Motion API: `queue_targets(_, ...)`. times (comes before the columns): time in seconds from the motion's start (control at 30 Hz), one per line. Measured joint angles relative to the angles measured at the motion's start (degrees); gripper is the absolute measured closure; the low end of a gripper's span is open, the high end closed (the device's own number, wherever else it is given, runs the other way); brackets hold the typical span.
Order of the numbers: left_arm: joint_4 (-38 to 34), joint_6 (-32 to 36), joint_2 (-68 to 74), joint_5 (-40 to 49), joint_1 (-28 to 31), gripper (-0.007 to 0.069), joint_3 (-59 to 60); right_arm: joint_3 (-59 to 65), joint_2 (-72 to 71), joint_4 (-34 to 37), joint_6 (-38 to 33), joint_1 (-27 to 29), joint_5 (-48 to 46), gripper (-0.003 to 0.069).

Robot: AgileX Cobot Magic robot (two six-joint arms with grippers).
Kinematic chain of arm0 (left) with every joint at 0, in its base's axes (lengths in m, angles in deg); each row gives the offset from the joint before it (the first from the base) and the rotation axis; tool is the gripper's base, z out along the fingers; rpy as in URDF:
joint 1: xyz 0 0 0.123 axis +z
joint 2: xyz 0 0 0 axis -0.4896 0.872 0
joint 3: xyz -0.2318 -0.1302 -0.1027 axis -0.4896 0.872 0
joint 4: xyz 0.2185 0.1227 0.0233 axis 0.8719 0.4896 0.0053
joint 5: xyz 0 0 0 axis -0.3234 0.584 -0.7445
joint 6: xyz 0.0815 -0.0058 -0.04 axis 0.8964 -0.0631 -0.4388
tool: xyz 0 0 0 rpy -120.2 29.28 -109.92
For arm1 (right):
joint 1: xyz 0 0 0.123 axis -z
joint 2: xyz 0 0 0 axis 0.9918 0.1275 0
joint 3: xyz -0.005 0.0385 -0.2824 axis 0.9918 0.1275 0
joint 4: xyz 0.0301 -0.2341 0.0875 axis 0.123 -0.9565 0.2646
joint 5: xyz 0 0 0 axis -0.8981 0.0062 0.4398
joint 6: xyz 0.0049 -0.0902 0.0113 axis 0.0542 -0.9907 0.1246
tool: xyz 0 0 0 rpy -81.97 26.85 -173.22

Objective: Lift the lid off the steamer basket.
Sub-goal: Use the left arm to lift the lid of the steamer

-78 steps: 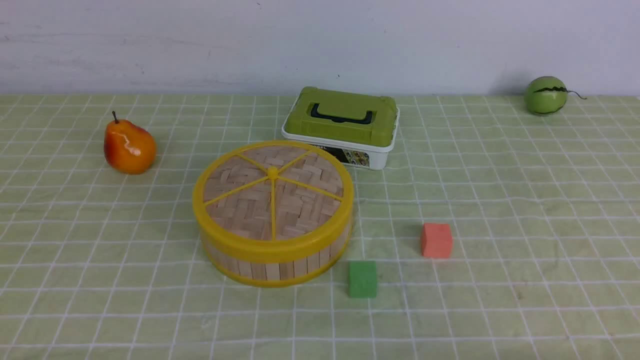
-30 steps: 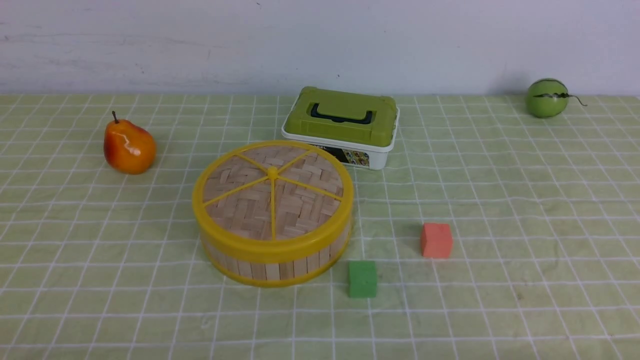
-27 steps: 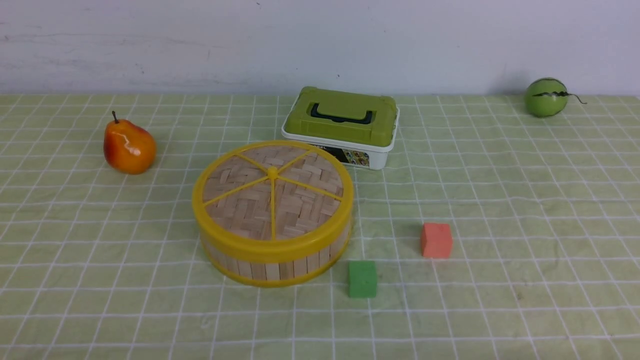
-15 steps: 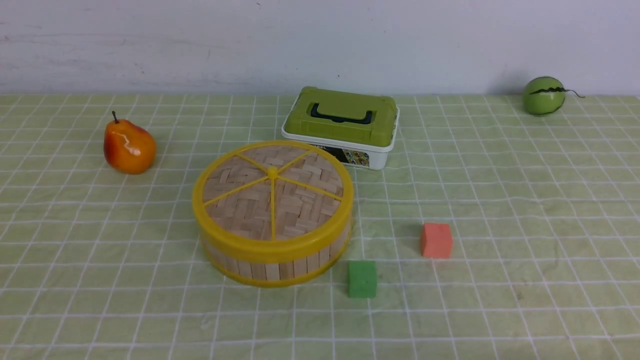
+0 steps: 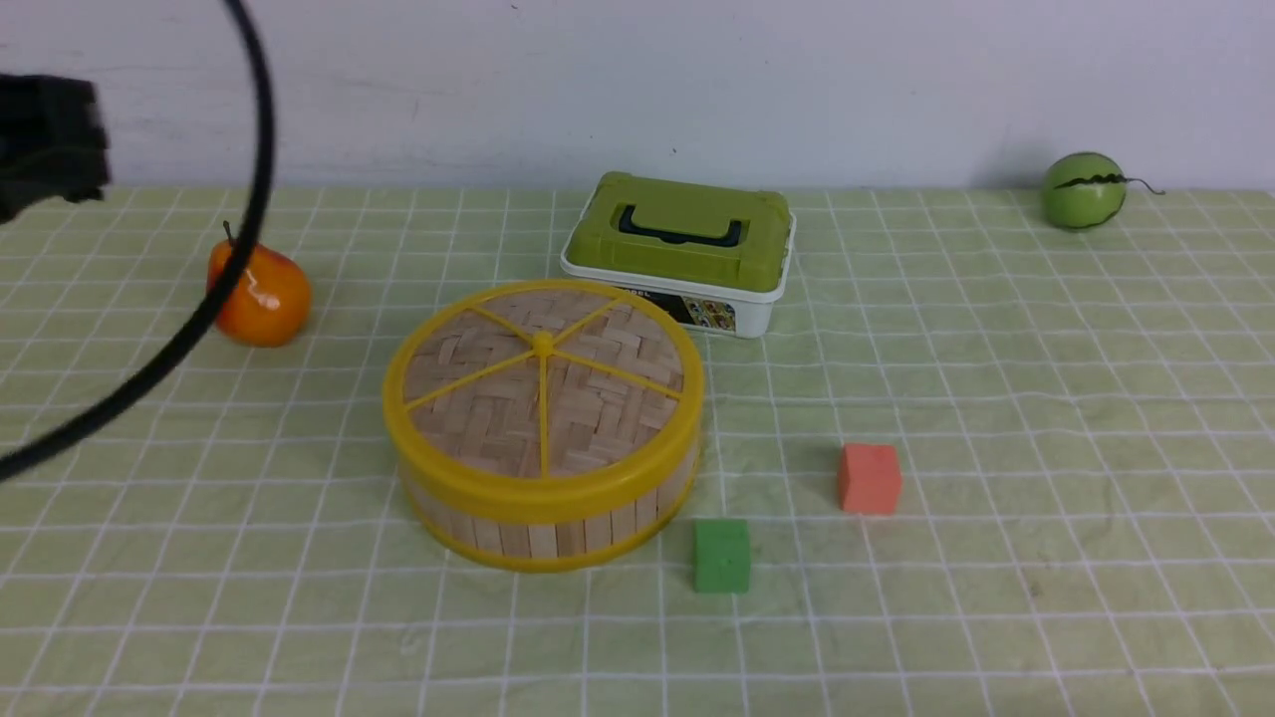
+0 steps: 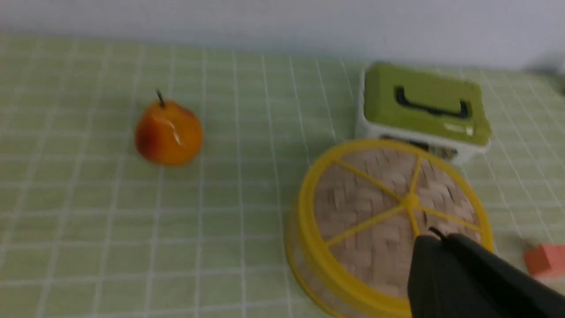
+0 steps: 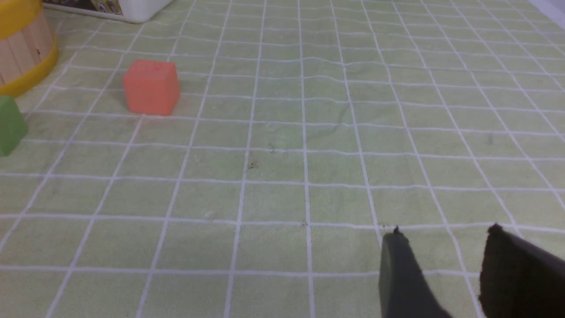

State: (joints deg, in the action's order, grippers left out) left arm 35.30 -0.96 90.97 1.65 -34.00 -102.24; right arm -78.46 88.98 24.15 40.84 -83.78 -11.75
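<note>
The lid (image 5: 543, 383), woven wood with a yellow rim and spokes, sits flat on the steamer basket (image 5: 543, 533) at the middle of the table. A black part of my left arm (image 5: 45, 139) shows high at the far left of the front view, well away from the basket. In the left wrist view my left gripper (image 6: 441, 238) has its two dark fingers pressed together with nothing between them. It looks down at the lid (image 6: 375, 212) from a distance. My right gripper (image 7: 445, 232) is open over bare cloth, far from the basket's wall (image 7: 22, 48).
An orange pear (image 5: 257, 294) lies left of the basket, with a black cable (image 5: 199, 319) hanging in front of it. A white box with a green lid (image 5: 677, 249) stands just behind the basket. A green cube (image 5: 721, 556), a red cube (image 5: 869, 478) and a green ball (image 5: 1084, 189) lie to the right.
My left arm and its cable have come into the front view at the left. The green ball has shifted slightly. Lid and basket have not moved.
</note>
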Motion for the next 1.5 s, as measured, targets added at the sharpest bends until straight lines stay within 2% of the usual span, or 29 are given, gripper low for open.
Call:
queue_targets(0.07,-3.5,1.2,7.8,7.1,-0.5,0.0637,-6.1,0.0,0.0,0.0,0.0,0.0,0.0,0.0418)
queue_targets(0.17,-2.7,0.5,16.3,12.3,-3.9,0.0637,-11.8,0.0,0.0,0.0,0.0,0.0,0.0,0.0418)
queue_targets(0.27,2.4,-3.3,22.7,14.0,-8.2,0.0637,-16.6,0.0,0.0,0.0,0.0,0.0,0.0,0.0418)
queue_targets(0.4,13.9,-10.9,33.0,18.0,-15.5,0.0637,-25.4,0.0,0.0,0.0,0.0,0.0,0.0,0.0418)
queue_targets(0.53,17.9,-13.0,38.4,19.2,-17.9,0.0611,-30.6,0.0,0.0,0.0,0.0,0.0,0.0,0.0418)
queue_targets(0.57,18.5,-13.4,41.3,19.0,-18.5,0.0568,-33.1,0.0,0.0,0.0,0.0,0.0,0.0,0.0418)
queue_targets(0.6,18.5,-13.5,41.6,19.0,-18.6,0.0563,-33.4,0.0,0.0,0.0,0.0,0.0,0.0,0.0418)
queue_targets(0.63,18.6,-13.7,43.7,18.6,-18.7,0.0507,-35.4,0.0,0.0,0.0,0.0,0.0,0.0,0.0418)
queue_targets(0.77,18.5,-13.7,48.8,18.3,-18.8,0.0384,-38.9,0.0,0.0,0.0,0.0,0.0,0.0,0.0418)
queue_targets(0.8,18.3,-13.7,50.9,18.3,-18.8,0.0329,-40.6,0.0,0.0,0.0,0.0,0.0,0.0,0.0418)
queue_targets(0.9,17.9,-13.9,54.8,18.6,-18.8,0.0277,-43.5,0.0,0.0,0.0,0.0,0.0,0.0,0.0418)
queue_targets(1.03,17.3,-14.0,57.5,19.8,-18.8,0.0276,-45.6,0.0,0.0,0.0,0.0,0.0,0.0,0.0418)
queue_targets(1.2,16.4,-14.1,58.8,21.5,-18.8,0.032,-46.5,0.0,0.0,0.0,0.0,0.0,0.0,0.0418)
queue_targets(1.5,14.3,-13.5,59.7,20.1,-18.8,0.0337,-46.8,0.0,0.0,0.0,0.0,0.0,0.0,0.0418)
